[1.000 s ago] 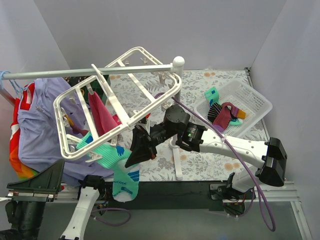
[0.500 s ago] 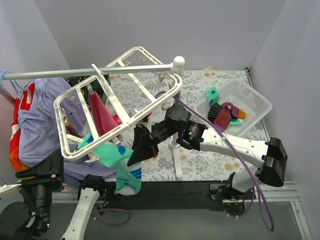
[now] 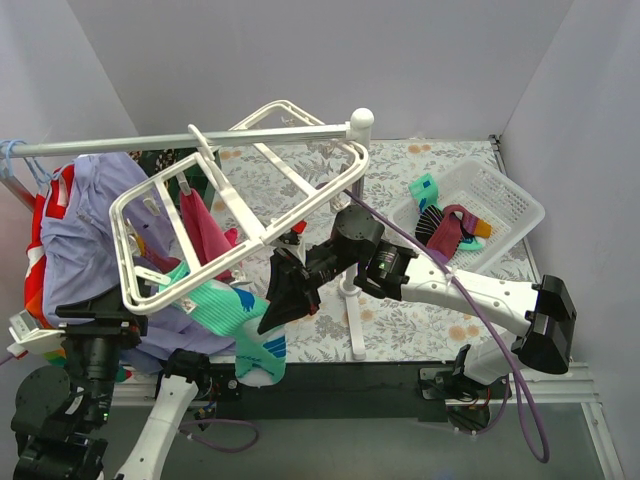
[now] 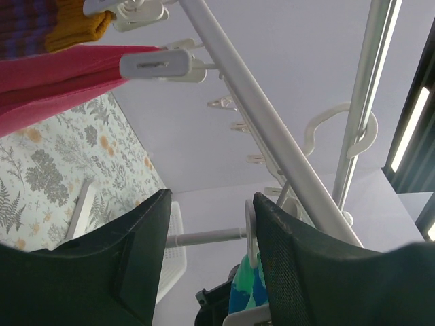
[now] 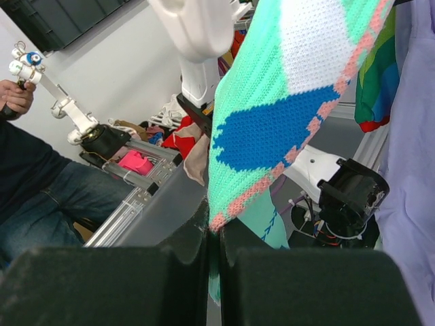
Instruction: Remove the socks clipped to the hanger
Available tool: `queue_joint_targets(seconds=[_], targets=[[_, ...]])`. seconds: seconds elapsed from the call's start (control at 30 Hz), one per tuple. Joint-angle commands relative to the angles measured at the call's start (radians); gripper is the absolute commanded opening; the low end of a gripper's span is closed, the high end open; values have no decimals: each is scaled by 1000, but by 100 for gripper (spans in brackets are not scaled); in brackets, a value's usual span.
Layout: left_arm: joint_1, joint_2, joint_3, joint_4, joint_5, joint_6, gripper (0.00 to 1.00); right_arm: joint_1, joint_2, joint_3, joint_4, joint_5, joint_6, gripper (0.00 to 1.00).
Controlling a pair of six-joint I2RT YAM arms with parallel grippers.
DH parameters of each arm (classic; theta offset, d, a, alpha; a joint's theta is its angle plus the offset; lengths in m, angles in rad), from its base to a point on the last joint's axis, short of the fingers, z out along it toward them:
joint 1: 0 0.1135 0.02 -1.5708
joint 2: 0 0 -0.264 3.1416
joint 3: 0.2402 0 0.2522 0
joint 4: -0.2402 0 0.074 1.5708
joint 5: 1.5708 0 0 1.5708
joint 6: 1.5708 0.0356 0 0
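The white hanger [image 3: 262, 236] hangs tilted from the grey rail. A teal-green sock with blue patches [image 3: 240, 322] hangs from a clip at its near edge. My right gripper [image 3: 276, 303] is shut on this sock's lower edge, as the right wrist view shows the sock [image 5: 275, 95] pinched in the gripper [image 5: 214, 234]. A magenta-pink sock [image 3: 202, 228] is clipped further back. My left gripper [image 4: 211, 261] is open under the hanger bar [image 4: 262, 125], with a white clip [image 4: 250, 231] beside its right finger, above a teal-blue sock [image 4: 243, 293]. Magenta [image 4: 51, 75] and orange [image 4: 75, 24] socks hang clipped at the upper left.
A white mesh basket [image 3: 505, 190] at the right holds several socks [image 3: 445, 228]. The grey rail [image 3: 120, 147] and its pole [image 3: 352, 305] stand mid-table. A lavender shirt [image 3: 80, 250] hangs at the left. My black left arm is at the lower left.
The hanger's near edge has swung a little right and tilted. The teal sock has shifted right with my right gripper still on it. My black left arm at the lower left has moved.
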Motion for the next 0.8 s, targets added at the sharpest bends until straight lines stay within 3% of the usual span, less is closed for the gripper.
queue_joint_targets(seconds=[0.0,0.3,0.5,0.77], targets=[[-3,-7,26,40,31,16,50,-2,-51,-3,44,-54,-9,6],[-3,-37,27,-9,46,-22,41,-2,-51,-6,42,-57,-10,6],[-3,-61,7,0,54,-26,41,-2,-47,-6,42,-62,-9,6],[-7,-64,-65,93,103,-16,58,-2,-53,-1,45,-63,-7,5]])
